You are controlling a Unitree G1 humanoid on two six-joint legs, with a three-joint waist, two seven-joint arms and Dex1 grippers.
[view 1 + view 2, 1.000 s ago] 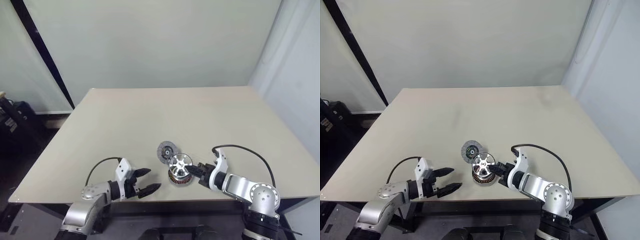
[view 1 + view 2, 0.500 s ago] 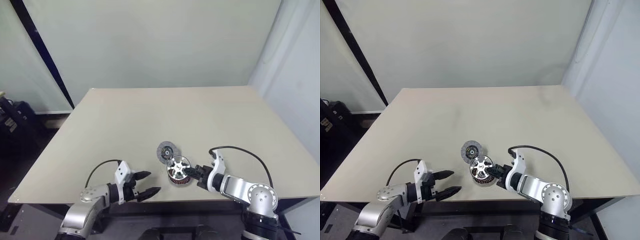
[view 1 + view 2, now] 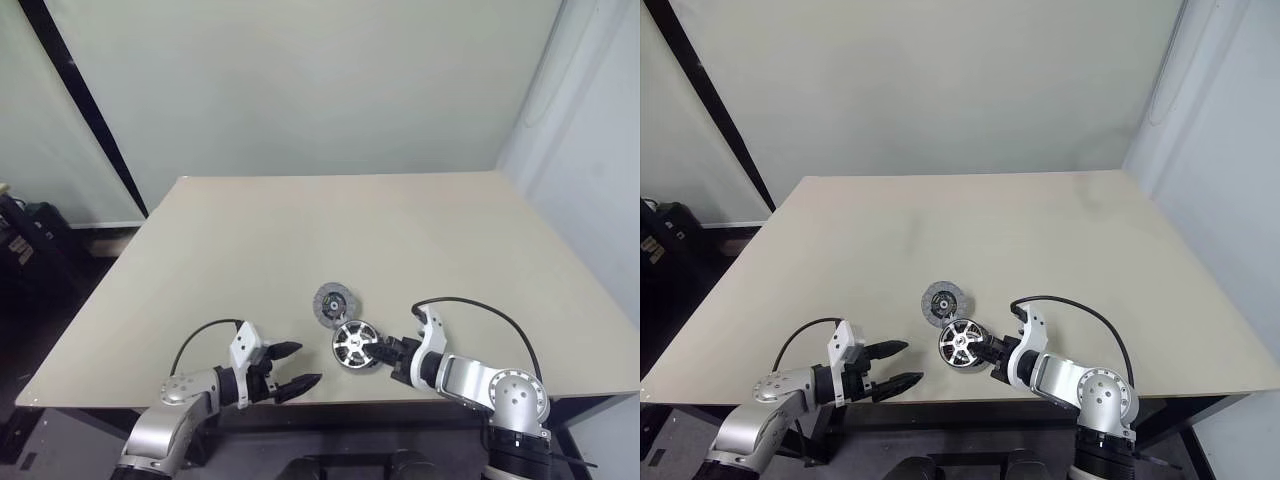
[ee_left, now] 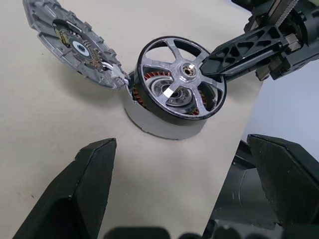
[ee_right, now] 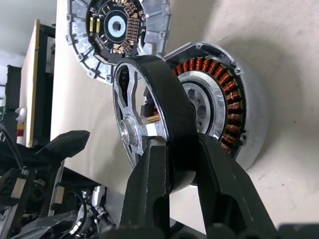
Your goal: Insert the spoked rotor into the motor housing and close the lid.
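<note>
We count one spoked rotor (image 4: 182, 83), one motor housing (image 4: 162, 123) and one lid (image 4: 75, 42), all near the front edge of the table (image 3: 300, 230), with two end effectors at work. The right end effector (image 5: 174, 164) is clamped on the rotor's dark rim, one finger on either face, and holds it tilted just over the housing's mouth — partly above the copper windings, not yet seated. The left end effector (image 3: 297, 365) waits wide open and empty, just to the left of the parts.

The lid lies face up beside the housing and touches it at one edge; it seems joined there, though we cannot be sure of a hinge.

We judge the rotor to be rigid metal, fairly light but smooth, so a pinch on the rim could slip if the ring twists. The rim is the sensible place to hold — the thin spokes and central hub look easier to bend or mark. It probably needs to go in square, since a tilted entry may jam or scrape the windings. The lid looks stiff and best pushed at its outer edge.
</note>
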